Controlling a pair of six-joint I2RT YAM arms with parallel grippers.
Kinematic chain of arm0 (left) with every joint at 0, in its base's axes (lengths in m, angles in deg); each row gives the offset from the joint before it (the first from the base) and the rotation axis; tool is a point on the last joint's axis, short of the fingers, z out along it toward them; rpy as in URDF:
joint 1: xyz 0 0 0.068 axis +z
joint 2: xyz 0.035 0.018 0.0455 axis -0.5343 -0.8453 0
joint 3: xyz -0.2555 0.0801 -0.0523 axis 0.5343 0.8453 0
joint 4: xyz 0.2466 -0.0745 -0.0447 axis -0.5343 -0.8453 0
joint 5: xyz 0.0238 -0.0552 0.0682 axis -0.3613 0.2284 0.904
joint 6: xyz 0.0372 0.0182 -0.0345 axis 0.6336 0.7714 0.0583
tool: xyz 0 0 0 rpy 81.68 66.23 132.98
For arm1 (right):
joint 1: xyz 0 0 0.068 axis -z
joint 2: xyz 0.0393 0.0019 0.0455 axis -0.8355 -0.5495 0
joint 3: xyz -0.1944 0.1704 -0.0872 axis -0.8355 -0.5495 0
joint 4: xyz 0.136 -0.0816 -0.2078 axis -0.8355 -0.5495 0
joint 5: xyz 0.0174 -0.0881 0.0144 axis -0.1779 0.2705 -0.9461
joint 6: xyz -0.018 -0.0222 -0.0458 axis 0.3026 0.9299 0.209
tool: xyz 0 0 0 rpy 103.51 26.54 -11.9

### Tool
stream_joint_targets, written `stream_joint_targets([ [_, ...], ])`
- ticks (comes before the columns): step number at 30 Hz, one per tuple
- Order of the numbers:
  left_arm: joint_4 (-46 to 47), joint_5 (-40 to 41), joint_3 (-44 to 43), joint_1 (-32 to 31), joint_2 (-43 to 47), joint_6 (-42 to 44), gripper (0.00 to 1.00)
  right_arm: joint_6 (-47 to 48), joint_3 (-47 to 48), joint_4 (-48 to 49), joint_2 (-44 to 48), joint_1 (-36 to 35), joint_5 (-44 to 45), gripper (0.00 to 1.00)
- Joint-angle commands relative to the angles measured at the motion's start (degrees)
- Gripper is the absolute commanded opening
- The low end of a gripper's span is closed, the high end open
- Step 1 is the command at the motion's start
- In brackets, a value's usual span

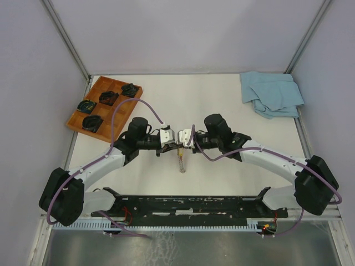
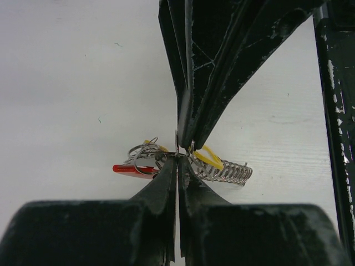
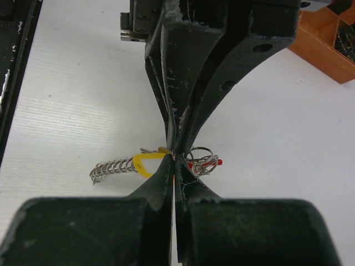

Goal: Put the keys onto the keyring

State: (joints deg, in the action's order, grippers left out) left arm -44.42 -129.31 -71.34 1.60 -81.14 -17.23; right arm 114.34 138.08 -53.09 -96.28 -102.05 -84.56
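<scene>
- The left gripper [image 2: 177,160] and right gripper [image 3: 173,158] meet tip to tip over the table [image 1: 222,122]. Each has its jaws pressed together on a thin metal edge [image 2: 177,145]; ring or key, cannot tell.
- The keyring [image 2: 143,156] hangs from them with the yellow-headed key [image 3: 145,163] touching it, likely steadied for threading.

The left tool [image 2: 177,162] hides the keyring's [image 2: 143,156] middle.
</scene>
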Motion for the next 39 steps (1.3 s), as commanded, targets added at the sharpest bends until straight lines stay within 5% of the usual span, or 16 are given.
stream_joint_targets([
  [1,2.58,-1.19,-1.5,-0.24,0.8,1.15,0.03,0.08,0.78,1.05,2.24,-0.15,3.8,0.01],
  [10,8.74,1.05,1.8,-0.27,3.36,-0.03,0.03,-5.73,-2.43,2.55,6.1,-0.14,10.5,0.01],
  [20,22.18,12.25,9.67,-4.86,4.95,3.28,0.03,-7.22,-5.11,-0.69,12.61,-0.05,15.62,0.01],
  [29,24.4,17.24,8.95,-6.39,1.66,0.84,0.03,-12.04,-9.55,-0.8,19.28,-0.08,20.88,0.01],
  [34,23.33,19.95,9.47,-6.93,2.41,6.82,0.03,-11.36,-12.86,4.8,18.96,-0.06,22.04,0.01],
  [39,26.47,21.75,13.56,-8.62,5.37,16.43,0.03,-0.36,-15.24,11.77,15.92,-0.07,18.79,0.01],
])
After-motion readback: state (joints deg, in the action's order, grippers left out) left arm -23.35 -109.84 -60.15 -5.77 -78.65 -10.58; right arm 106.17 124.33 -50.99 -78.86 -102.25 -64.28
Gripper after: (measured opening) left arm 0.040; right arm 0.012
